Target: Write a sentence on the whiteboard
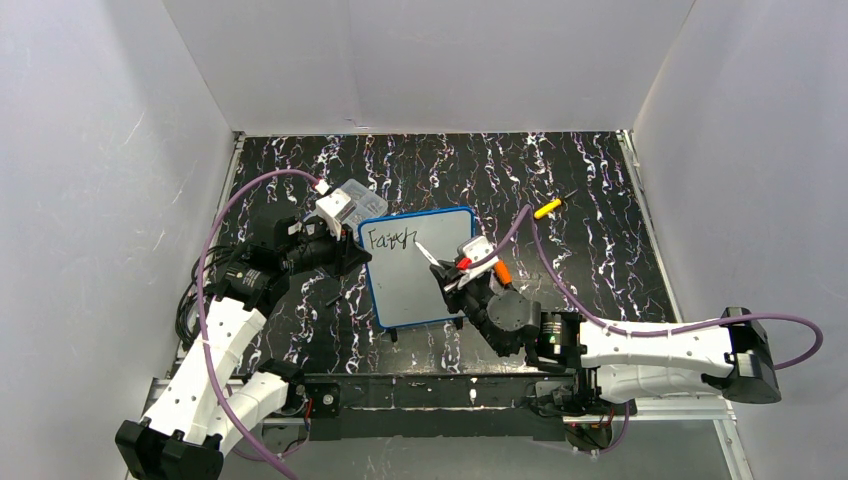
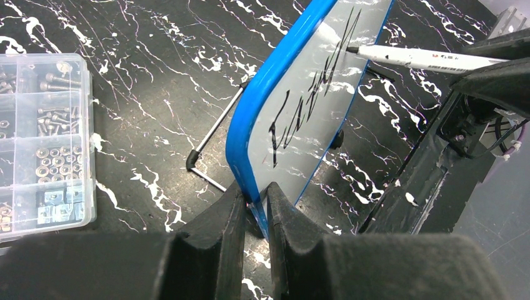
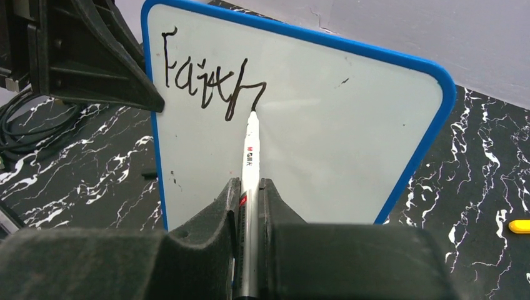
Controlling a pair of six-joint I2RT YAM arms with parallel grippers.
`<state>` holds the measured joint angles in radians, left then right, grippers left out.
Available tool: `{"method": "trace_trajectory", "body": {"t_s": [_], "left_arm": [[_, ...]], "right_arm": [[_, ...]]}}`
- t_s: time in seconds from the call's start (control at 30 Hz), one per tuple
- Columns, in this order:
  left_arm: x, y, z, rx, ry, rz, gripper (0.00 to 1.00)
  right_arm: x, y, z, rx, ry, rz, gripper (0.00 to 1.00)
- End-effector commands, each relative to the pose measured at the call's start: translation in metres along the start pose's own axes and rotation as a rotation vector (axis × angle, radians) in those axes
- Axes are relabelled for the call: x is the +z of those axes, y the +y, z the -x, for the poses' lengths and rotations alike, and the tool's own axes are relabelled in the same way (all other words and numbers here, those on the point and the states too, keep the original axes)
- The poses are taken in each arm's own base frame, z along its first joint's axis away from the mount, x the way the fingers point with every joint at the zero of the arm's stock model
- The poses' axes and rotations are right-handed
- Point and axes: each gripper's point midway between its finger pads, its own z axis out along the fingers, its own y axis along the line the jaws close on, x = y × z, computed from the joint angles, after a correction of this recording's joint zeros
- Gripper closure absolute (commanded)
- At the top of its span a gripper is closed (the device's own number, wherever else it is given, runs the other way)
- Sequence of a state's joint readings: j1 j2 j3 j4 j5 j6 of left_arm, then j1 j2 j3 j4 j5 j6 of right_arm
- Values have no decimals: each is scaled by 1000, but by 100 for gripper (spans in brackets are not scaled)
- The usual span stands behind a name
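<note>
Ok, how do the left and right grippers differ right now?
The left gripper is shut on the whiteboard's blue edge; the right gripper is shut on a white marker. The left gripper sits at the board's side near the first letters; the right gripper faces the board, marker tip at the end of the writing. Both are closed on something.

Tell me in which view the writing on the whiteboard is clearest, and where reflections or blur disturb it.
Right wrist: the writing is sharp on the evenly lit whiteboard. Left wrist: the board is seen steeply, the writing stretched, with table reflections on its surface. Top external: the writing is small and hard to read.
</note>
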<state>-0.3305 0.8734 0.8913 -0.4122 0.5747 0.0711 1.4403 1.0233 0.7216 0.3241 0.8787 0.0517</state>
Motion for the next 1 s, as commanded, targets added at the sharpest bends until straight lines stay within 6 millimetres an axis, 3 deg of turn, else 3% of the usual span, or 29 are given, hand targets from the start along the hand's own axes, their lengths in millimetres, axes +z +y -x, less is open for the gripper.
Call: {"method": "trace_trajectory", "body": {"t_s": [0.0, 0.23, 0.47, 0.77, 0.97], "left_arm": [[2, -4, -23, -18, 74, -23, 100], [3, -1, -24, -23, 79, -10, 100], [4, 1, -26, -27, 86, -3, 100], [5, 1, -27, -30, 91, -4, 100], [5, 1, -27, -30, 91, -5, 100]], "right_arm": [[-3, -7, -14, -4, 43, -26, 99], [-7, -4, -19, 1, 60, 12, 99], [-15, 4, 7, 35, -3, 101, 99], [-21, -23, 21, 47, -44, -4, 99], [-19, -29, 21, 16, -43, -43, 99]]}}
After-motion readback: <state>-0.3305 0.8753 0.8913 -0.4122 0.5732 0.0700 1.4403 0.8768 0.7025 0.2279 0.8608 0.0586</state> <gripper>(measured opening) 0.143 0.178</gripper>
